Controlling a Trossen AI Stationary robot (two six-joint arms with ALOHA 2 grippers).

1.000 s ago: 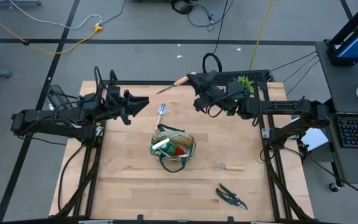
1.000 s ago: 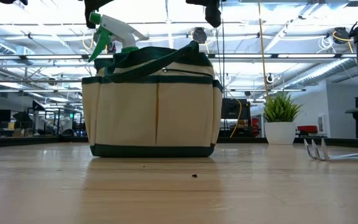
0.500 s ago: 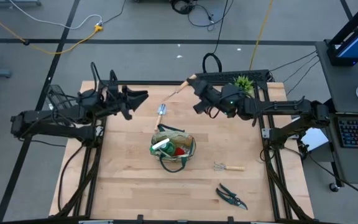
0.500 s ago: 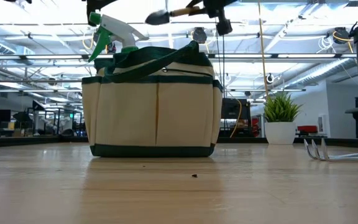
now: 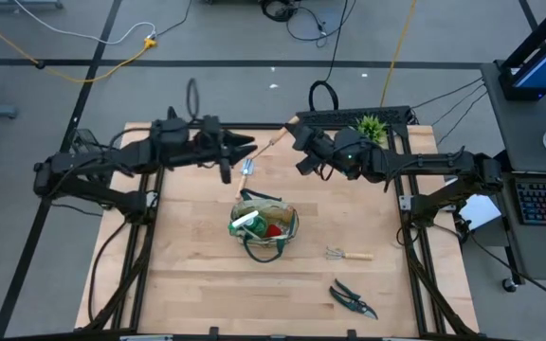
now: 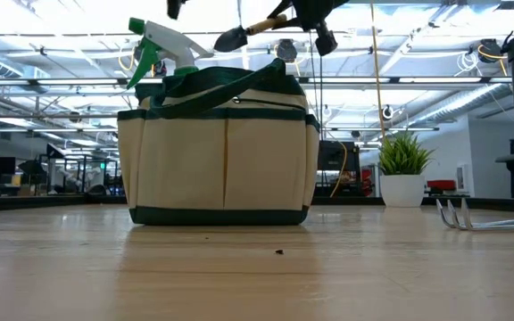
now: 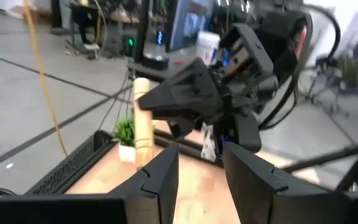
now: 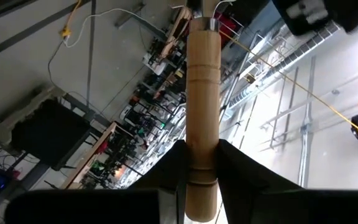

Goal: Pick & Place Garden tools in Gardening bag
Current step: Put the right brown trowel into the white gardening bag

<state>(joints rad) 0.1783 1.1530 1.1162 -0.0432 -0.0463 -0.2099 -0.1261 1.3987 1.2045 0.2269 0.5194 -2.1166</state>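
Wooden-handled trowel is being held aloft behind the gardening bag, its handle clamped by the right gripper. Stiff and light, blade-heavy, it is best gripped mid-handle. The left gripper is being held empty, jaws parted, beside the blade.

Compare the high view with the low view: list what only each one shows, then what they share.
Only the high view: the pruning shears on the table's near edge, another tool lying beyond the bag, and the left end effector reaching toward the trowel. Only the low view: the ceiling lights above the bag. Both: the gardening bag, the spray bottle's top, the small rake, the potted plant, and the right end effector gripping the wooden-handled trowel in the air.
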